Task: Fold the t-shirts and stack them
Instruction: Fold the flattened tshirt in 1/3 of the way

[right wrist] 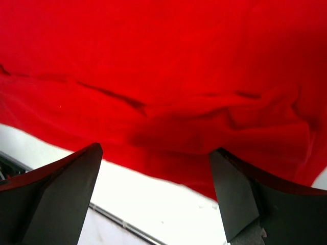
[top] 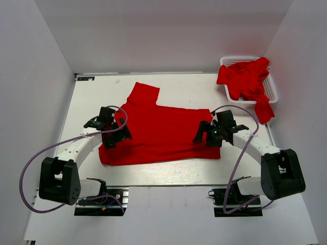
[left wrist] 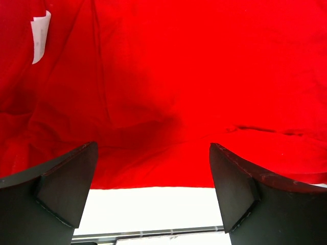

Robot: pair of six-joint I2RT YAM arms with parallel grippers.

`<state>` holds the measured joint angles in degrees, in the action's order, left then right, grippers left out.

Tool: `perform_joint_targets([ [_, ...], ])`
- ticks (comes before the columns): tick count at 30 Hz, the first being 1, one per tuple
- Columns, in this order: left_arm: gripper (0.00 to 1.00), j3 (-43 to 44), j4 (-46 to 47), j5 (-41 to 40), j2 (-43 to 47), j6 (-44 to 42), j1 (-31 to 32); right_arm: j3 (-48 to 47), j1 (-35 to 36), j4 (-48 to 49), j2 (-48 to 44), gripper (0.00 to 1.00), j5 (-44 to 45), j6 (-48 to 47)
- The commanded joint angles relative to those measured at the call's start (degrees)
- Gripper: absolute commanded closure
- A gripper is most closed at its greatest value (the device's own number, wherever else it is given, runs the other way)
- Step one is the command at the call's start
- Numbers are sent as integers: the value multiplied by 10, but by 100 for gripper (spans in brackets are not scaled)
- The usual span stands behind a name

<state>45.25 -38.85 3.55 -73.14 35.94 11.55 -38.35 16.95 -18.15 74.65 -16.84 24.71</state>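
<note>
black fingers of your left gripper [left wrist: 153,178] and right gripper [right wrist: 156,184] fill the foreground of the wrist views, jaws spread wide with nothing held between them. each hangs over one end of a red t-shirt [top: 163,135] spread across the middle of the white table [top: 189,87], the left gripper near its left edge, the right gripper near its right edge, both close to the near hem. whether the fingertips touch the cloth you cannot tell. the shirt lies mostly flat, one sleeve-like flap jutting toward the far side, shallow wrinkles along the hem, a white tag [left wrist: 40,35] showing by the left arm. no folded stack appears on the table. more red t-shirts [top: 245,79] sit heaped in the white basket [top: 240,57] at the far right corner, one trailing over its rim. by the look of it you are near the start: this shirt's folding barely under way, the heap waiting.
</note>
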Motion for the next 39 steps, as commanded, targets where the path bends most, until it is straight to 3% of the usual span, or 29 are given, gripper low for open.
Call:
perform_joint_targets([
  [1, 0, 4, 8, -15, 6, -5, 10, -8, 2, 64, 21, 10, 8, 24],
  [7, 0, 10, 2, -21, 6, -5, 15, -14, -1, 122, 32, 10, 70, 114],
  [13, 0, 4, 3, -21, 24, 5, 21, -16, -2, 120, 22, 10, 135, 169],
  [19, 5, -2, 21, -14, 17, 5, 26, -43, -2, 68, 20, 10, 160, 148],
  [23, 11, 0, -3, -65, -9, 5, 31, -65, 0, 17, -6, 10, 166, 111],
  [29, 19, 6, -23, -134, -14, 19, 31, -94, -1, -52, -59, 10, 235, 79],
  [39, 29, 1, 4, -141, -64, 25, 31, -110, -3, -130, -106, 10, 350, 86],
])
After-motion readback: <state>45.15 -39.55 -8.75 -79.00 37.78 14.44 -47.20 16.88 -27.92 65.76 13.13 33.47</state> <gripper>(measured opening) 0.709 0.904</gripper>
